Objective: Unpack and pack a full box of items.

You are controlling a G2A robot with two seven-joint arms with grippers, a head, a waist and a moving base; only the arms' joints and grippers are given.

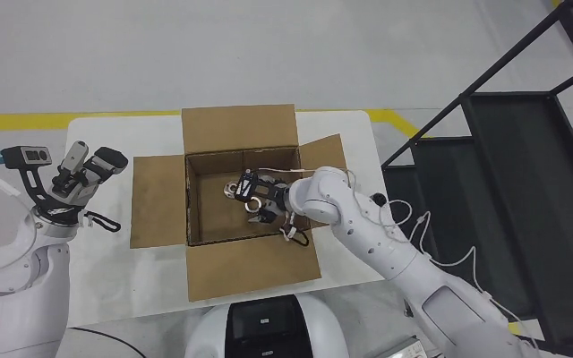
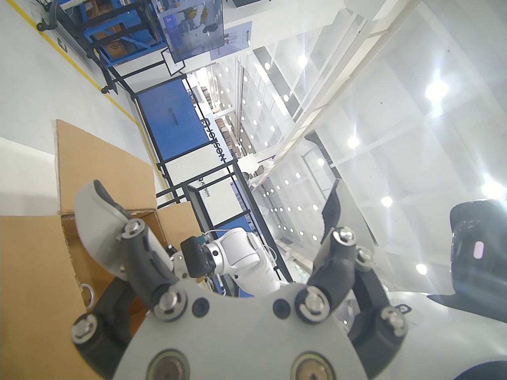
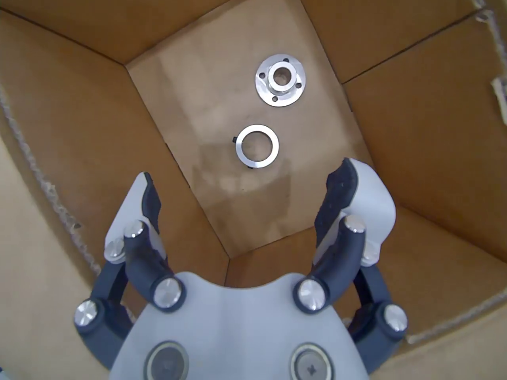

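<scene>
Cardboard box (image 1: 237,130) sits open on the white tabletop (image 1: 98,268), its four flaps folded out flat around the mouth. Its opening faces straight up, and in the top view it runs a little longer across the tabletop than from front to back.

My right tool (image 3: 243,177) hangs inside the box, pointing down at the floor, fingers spread wide with nothing between them. Two metal parts lie on the brown floor below it. The flat ring (image 3: 257,146) is the nearer one, just beyond my fingertips, lying on its face with the hole upward and a small dark screw head sticking out of its rim. The flanged hub (image 3: 280,80) lies farther off, apart from the ring and closer to the end wall. It rests on its broad flange with the raised collar and bore pointing up at me. Both parts are round, so neither has a long axis to speak of.

My left tool (image 2: 214,191) is out by the box's left flap, tilted up toward the ceiling, fingers wide apart and holding nothing.
</scene>
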